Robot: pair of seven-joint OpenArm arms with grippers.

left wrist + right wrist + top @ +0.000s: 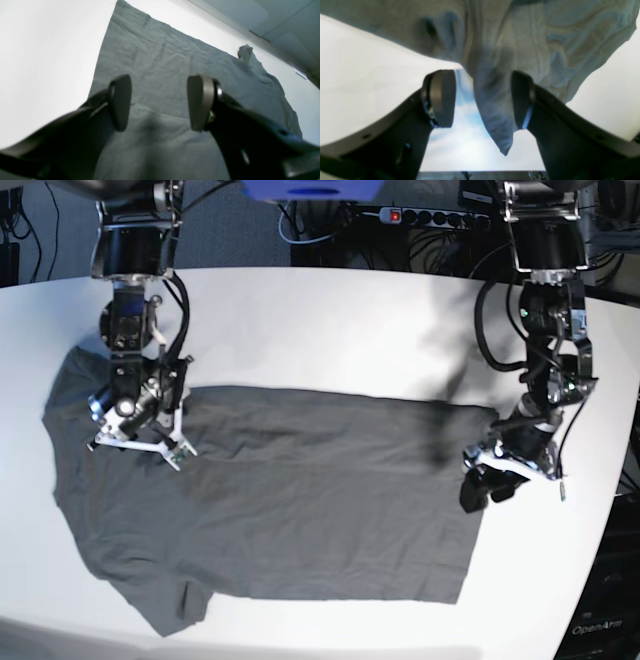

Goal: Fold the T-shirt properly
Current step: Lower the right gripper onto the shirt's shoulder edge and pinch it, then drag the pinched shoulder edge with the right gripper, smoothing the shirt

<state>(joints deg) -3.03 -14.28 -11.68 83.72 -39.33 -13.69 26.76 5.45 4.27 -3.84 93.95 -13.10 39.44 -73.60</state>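
The T-shirt [280, 500] lies spread flat on the white table [340, 330]. The right gripper [482, 100], spread, straddles a sleeve fold; the left gripper [158, 102], spread too, hovers over the hem, probably readying a fold.

A white table [330, 320] with a curved far edge fills most of the base view, brightly and evenly lit. Behind it, in shadow, black cables [440, 242] tangle around a power strip [432, 217] with a red switch, beside a blue box [310, 189].

Black arms [548, 330]; grey fingertip pads [200, 102]
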